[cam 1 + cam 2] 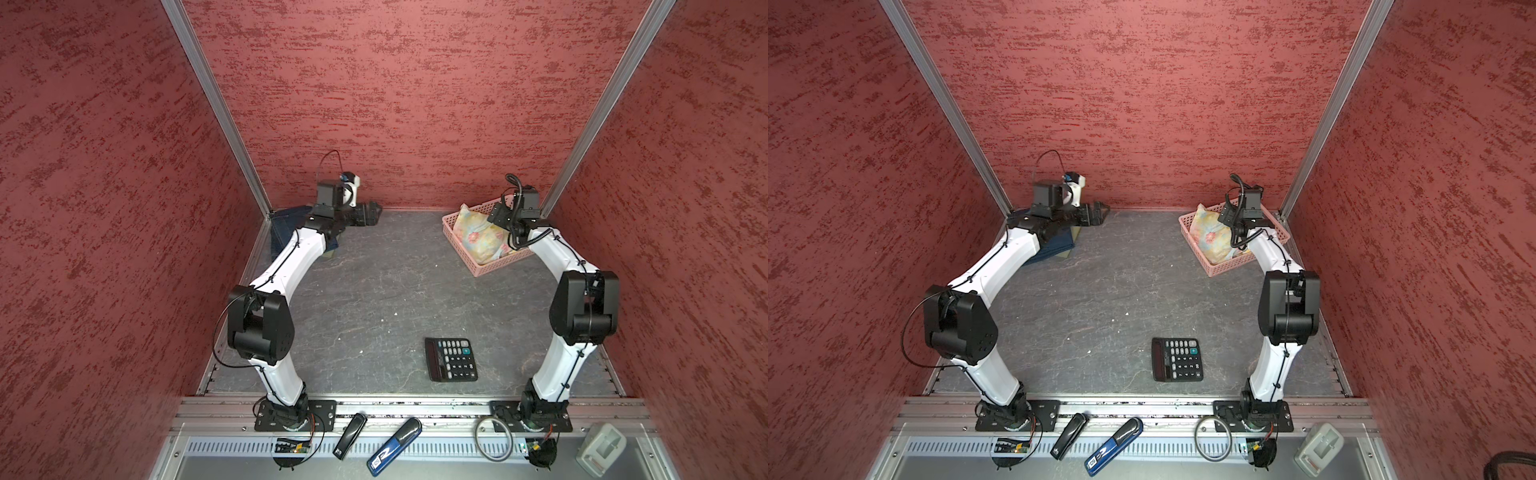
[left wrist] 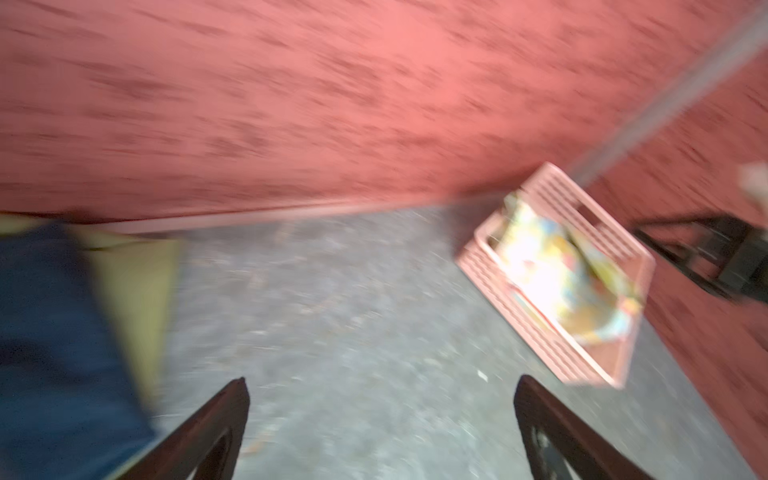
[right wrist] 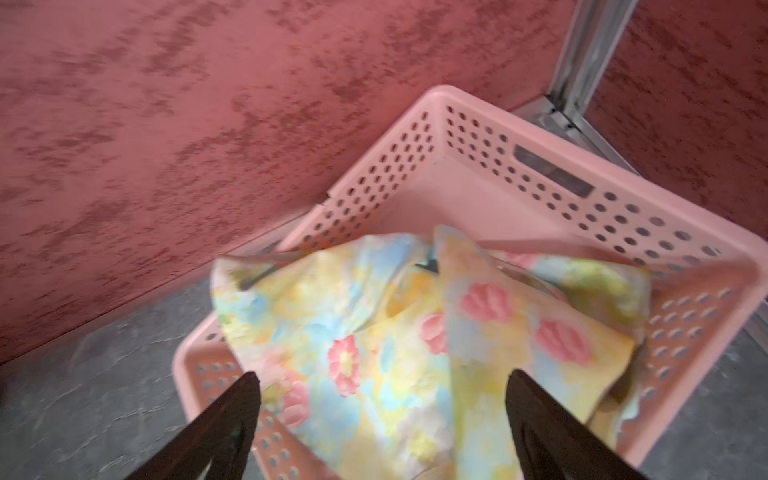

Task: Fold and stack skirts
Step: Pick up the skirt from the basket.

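The dark blue denim skirt (image 1: 282,232) (image 1: 1054,245) (image 2: 50,332) lies folded in the far left corner on top of the olive-green skirt (image 1: 1068,252) (image 2: 137,291), partly hidden by my left arm. My left gripper (image 1: 370,214) (image 1: 1096,214) (image 2: 380,382) is open and empty just to their right, over bare table. The pastel flowered skirt (image 1: 478,239) (image 1: 1212,241) (image 3: 374,324) lies crumpled in the pink basket (image 1: 498,266) (image 3: 540,166) at the far right. Just above that skirt my right gripper (image 1: 496,216) (image 3: 382,376) hovers open, holding nothing.
A black calculator (image 1: 451,359) (image 1: 1177,359) lies on the grey table near the front right. A black stapler (image 1: 349,434) and a blue stapler (image 1: 395,446) rest on the front rail. Red walls close in the back and both sides.
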{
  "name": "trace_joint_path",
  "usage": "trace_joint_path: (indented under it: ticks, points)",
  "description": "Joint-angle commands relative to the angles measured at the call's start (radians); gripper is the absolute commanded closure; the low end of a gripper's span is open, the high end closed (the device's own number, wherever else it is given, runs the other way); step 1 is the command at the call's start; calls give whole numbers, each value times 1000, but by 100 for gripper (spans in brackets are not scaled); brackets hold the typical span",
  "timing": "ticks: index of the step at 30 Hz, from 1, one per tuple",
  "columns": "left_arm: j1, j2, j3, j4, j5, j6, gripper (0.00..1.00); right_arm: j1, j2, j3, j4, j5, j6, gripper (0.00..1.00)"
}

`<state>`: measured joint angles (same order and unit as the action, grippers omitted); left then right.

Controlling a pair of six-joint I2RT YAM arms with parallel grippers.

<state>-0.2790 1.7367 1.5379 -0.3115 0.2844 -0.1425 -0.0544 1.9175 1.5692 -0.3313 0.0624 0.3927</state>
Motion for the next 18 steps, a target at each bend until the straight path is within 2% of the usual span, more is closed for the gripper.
trace_joint_path:
  ticks: [1,7,10,14,15,16,17,18]
  points:
    - [-48,-19,-52,49,38,4,0,-36,12,11,-109,-60,17,9]
    - [-122,-8,-114,50,49,-27,0,-40,51,-31,-127,-56,-25,15]
    - [-136,-8,-130,55,54,-46,0,-41,101,-6,-141,-80,-41,26]
    - [-140,-22,-144,65,69,-66,0,-40,167,70,-197,-96,-68,60]
    - [-140,-28,-146,67,66,-68,0,-38,171,87,-207,-100,-73,74]
    - [-140,-36,-148,65,64,-71,0,-38,167,105,-213,-93,-78,93]
    - [-140,-44,-148,62,62,-71,0,-34,149,123,-209,-84,-81,100]
    - [-138,-51,-149,58,63,-71,0,-30,117,132,-195,-79,-86,100]
